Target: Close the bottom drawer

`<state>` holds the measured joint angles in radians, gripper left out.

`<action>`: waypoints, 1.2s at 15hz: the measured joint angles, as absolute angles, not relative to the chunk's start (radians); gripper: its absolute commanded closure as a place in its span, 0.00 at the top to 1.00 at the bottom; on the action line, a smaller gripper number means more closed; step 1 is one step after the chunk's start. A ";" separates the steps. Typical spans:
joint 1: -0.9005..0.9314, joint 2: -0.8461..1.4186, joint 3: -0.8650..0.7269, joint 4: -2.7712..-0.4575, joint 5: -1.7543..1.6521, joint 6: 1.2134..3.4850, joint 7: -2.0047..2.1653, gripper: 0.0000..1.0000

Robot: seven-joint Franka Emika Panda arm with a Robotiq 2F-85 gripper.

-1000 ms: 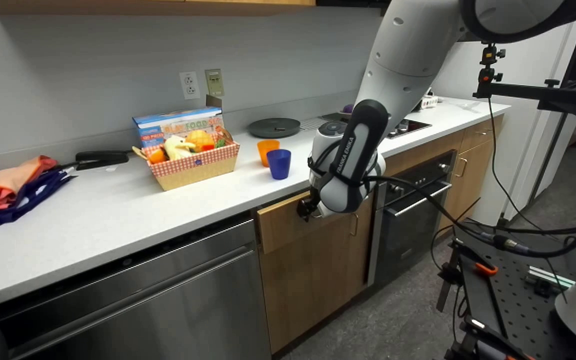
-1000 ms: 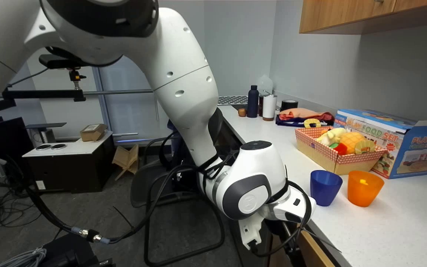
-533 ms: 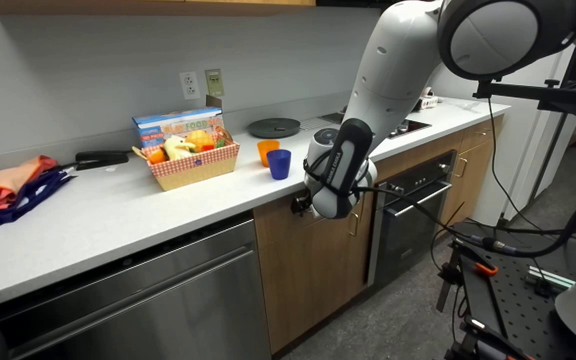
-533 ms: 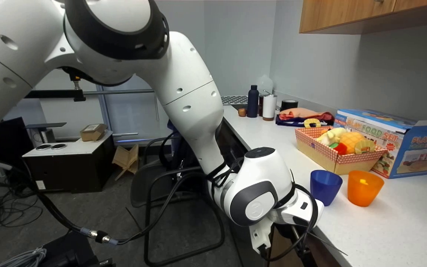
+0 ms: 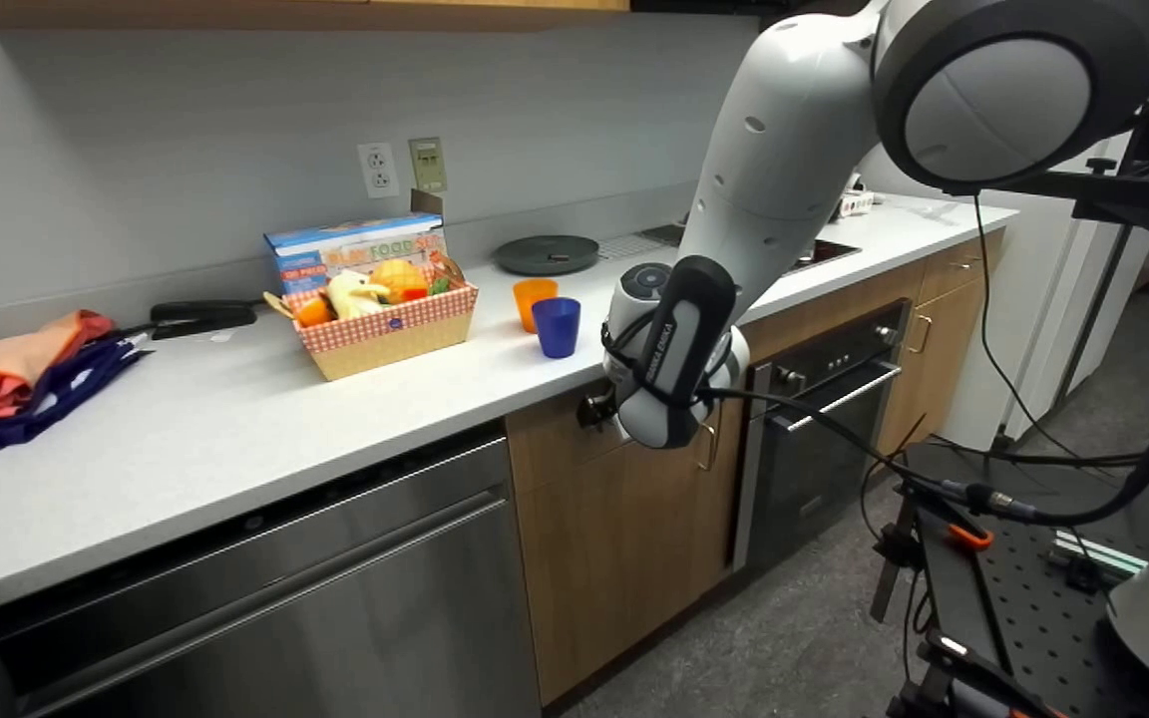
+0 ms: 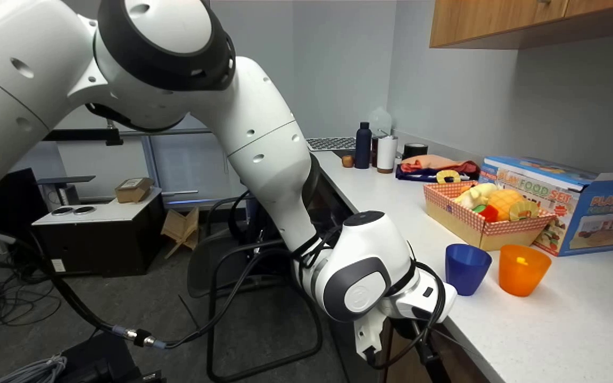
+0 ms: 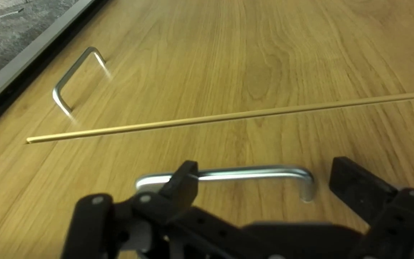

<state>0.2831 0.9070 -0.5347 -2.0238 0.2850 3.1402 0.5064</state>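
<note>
The wood-front drawer (image 5: 547, 439) sits under the counter edge in an exterior view. Its front looks flush with the cabinet door below, and its white interior is not in view. In the wrist view the drawer front (image 7: 243, 144) carries a horizontal silver bar handle (image 7: 246, 174). My gripper (image 7: 263, 169) is open and empty, close in front of the drawer front. One finger (image 7: 187, 180) crosses in front of the bar; the other stands beyond the handle's right end. Whether they touch the wood cannot be told. The gripper also shows dark against the drawer in an exterior view (image 5: 594, 411).
The cabinet door (image 5: 614, 558) with a vertical handle (image 7: 76, 79) lies below the drawer. A steel dishwasher (image 5: 335, 598) and an oven (image 5: 824, 429) flank it. A blue cup (image 5: 558, 327) and an orange cup (image 5: 535, 302) stand on the counter above, near the wrist.
A second ago the drawer stood out a little from under the counter; half a second ago and now it is flush. The arm moved in with it, then shifted slightly.
</note>
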 measured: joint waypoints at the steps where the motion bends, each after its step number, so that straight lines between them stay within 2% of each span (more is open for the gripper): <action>1: 0.299 0.907 -0.546 -2.026 0.285 3.140 0.507 1.00; 8: 0.451 0.863 -0.671 -2.088 0.285 3.113 0.507 1.00; 14: 0.543 0.714 -0.766 -2.193 0.248 3.029 0.503 1.00; 18: 0.642 0.613 -0.883 -2.263 0.183 3.001 0.505 1.00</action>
